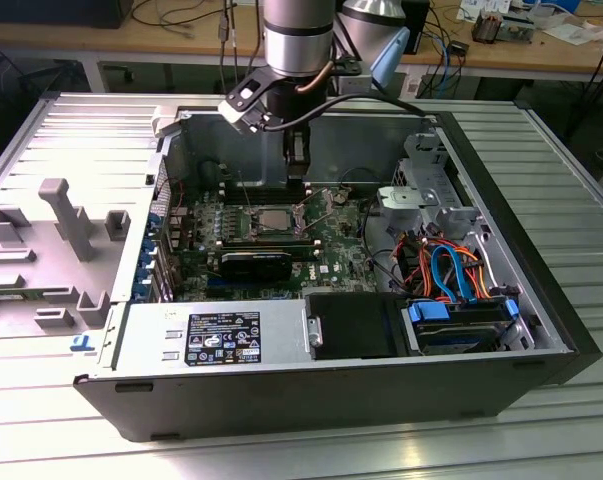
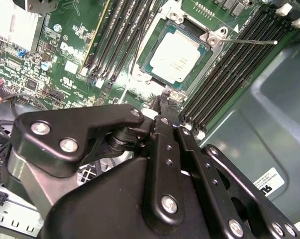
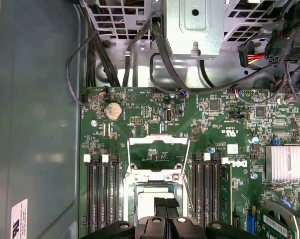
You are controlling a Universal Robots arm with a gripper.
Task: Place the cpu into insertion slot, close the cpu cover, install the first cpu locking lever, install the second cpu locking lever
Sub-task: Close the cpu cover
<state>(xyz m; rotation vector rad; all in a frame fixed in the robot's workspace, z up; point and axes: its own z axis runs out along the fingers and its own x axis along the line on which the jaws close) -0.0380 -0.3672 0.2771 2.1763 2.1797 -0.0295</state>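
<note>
1. Pincer (image 2: 165, 102) looks clenched to me: black pads pressed together, nothing visible between them, tips hovering at the edge of the metal socket (image 2: 213, 38).
2. Just beside them, the small square silvery-grey cpu (image 2: 177, 56) lies flat in that socket on the green motherboard (image 3: 214, 129).
3. The thin silvery frame-shaped cpu cover (image 3: 158, 140) stands swung open beyond the socket.
4. My pincer's black linkage hides the socket's near edge, so I cannot tell whether the tips touch it.
</note>
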